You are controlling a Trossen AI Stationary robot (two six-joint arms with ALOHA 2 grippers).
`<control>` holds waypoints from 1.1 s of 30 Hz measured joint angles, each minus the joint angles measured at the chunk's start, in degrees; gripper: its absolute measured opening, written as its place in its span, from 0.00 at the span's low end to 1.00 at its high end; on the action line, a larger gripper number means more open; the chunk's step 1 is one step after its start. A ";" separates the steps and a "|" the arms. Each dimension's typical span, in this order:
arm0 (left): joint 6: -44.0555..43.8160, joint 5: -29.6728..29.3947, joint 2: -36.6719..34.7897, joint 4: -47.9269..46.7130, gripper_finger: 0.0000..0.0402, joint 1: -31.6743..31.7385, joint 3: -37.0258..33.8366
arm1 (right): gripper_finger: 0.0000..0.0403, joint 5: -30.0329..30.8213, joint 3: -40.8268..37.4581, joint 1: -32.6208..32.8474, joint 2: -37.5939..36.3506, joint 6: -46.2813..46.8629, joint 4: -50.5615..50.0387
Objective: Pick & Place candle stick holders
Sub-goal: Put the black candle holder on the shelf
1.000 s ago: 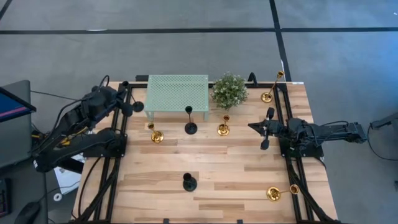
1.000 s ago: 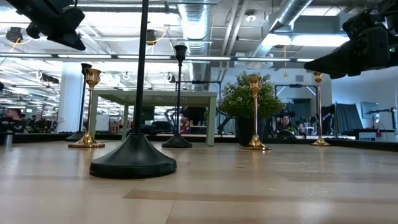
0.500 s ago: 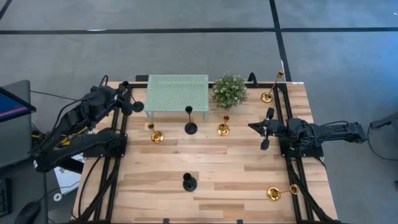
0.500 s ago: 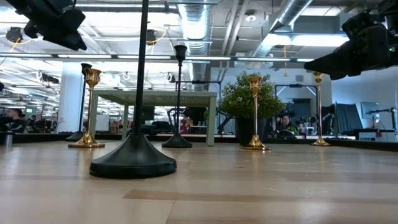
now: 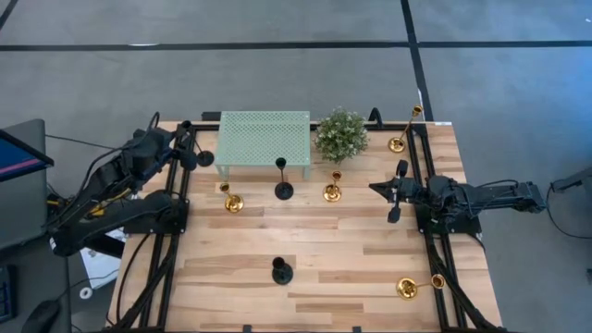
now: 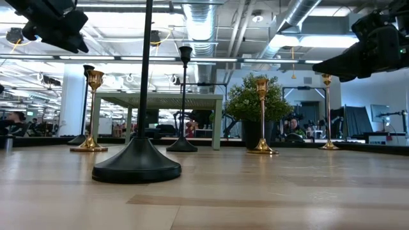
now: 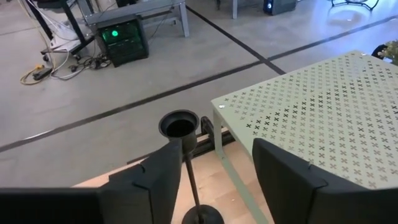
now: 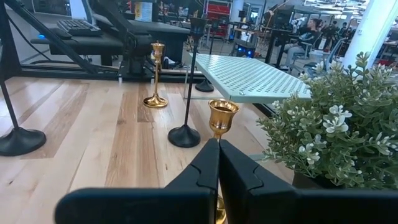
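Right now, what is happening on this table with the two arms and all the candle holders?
The left tool stands part open just short of a black candle stick holder by the corner of the mint-green table, not gripping it. The right tool is shut and empty, hovering at the table's right side and facing a gold holder. Other holders stand upright on the wooden table; one gold one stands at the front right.

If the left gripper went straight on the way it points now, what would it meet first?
Most likely the black candle stick holder: its top cup sits beyond the fingertips of the left gripper, just ahead. Beyond it stands the mint-green little table. Depth is hard to judge, so the cup may already be close to the fingertips.
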 joint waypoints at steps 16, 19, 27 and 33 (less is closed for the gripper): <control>-0.24 0.02 0.00 -0.10 0.41 0.00 -0.33 | 0.00 0.00 0.00 0.00 0.01 -0.02 0.00; -0.39 0.04 0.00 -0.10 0.41 0.00 -0.33 | 0.00 0.00 0.00 0.00 0.01 -0.06 0.00; -0.44 0.02 0.40 -0.10 0.41 0.00 -0.31 | 0.00 0.00 0.00 0.00 -0.01 -0.15 0.00; -0.44 0.03 5.38 -0.09 0.41 0.00 -0.31 | 0.00 0.00 0.00 0.00 0.00 -0.13 0.00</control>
